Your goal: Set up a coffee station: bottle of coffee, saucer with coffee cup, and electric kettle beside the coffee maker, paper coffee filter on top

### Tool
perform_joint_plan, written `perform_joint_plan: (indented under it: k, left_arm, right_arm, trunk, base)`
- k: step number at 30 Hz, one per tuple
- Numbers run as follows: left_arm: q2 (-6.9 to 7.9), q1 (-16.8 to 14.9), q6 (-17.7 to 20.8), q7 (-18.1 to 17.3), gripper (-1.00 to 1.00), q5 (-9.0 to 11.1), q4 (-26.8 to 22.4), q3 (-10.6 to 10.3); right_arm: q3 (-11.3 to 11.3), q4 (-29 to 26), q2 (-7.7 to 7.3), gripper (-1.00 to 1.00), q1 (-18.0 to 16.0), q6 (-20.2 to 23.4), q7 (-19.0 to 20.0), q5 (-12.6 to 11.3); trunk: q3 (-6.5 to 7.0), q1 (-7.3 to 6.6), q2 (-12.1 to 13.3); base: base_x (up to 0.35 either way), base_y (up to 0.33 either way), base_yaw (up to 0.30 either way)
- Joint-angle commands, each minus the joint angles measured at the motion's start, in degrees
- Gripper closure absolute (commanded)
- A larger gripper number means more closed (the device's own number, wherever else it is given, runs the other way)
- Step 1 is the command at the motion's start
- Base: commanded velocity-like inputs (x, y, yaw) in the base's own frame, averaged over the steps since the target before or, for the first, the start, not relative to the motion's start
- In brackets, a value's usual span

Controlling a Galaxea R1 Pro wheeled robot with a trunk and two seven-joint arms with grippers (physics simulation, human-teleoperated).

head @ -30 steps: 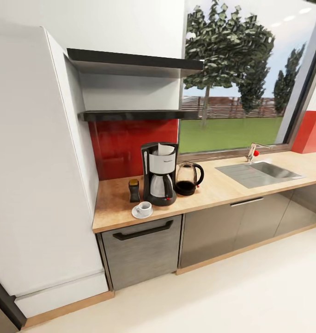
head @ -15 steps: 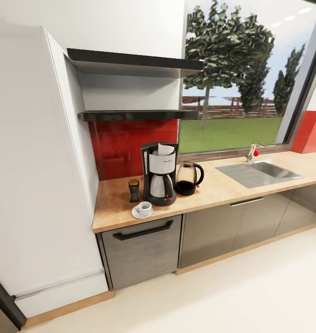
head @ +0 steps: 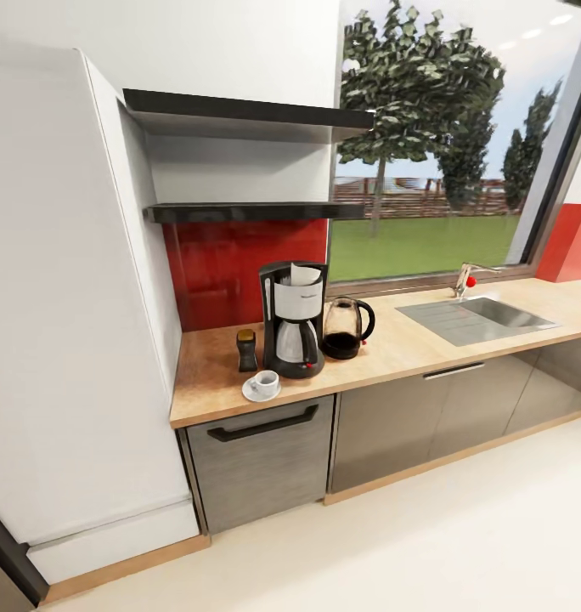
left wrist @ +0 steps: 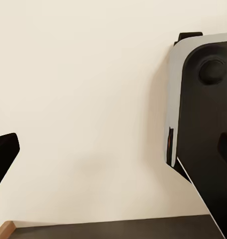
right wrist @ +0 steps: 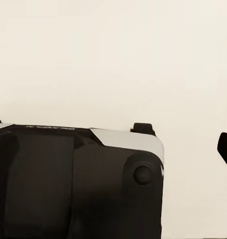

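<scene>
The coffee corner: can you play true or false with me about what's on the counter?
1. The cup sits on the saucer. True.
2. The kettle is in the sink. False: it stands on the counter beside the coffee maker.
3. The coffee bottle is on the shelf. False: it's on the counter by the coffee maker.
4. A paper filter pokes out of the coffee maker's top. True.

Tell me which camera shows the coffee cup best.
The head view: the coffee cup sits on its saucer in front of the coffee maker. Both wrist views look at pale floor and the robot's own base instead.
</scene>
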Motion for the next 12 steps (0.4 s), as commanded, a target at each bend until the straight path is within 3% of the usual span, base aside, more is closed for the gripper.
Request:
perform_joint_plan:
  k: [1, 12]
  left_arm:
    - [-0.02, -0.05, 0.12, 0.12, -1.00, -0.38, 0.01, 0.18]
    - [-0.17, -0.05, 0.17, 0.14, -1.00, -0.55, 0.01, -0.09]
  right_arm:
    - [0.17, 0.01, -0.01, -1.00, -0.03, -0.75, -0.03, 0.01]
    - [0.19, 0.10, -0.02, -1.00, -0.03, -2.00, -0.03, 0.01]
  trunk:
    - [-0.08, 0.03, -0.08]
    - [-0.08, 0.03, -0.08]
  base:
    - [0.000, 0.000, 0.000]
    - [0.000, 0.000, 0.000]
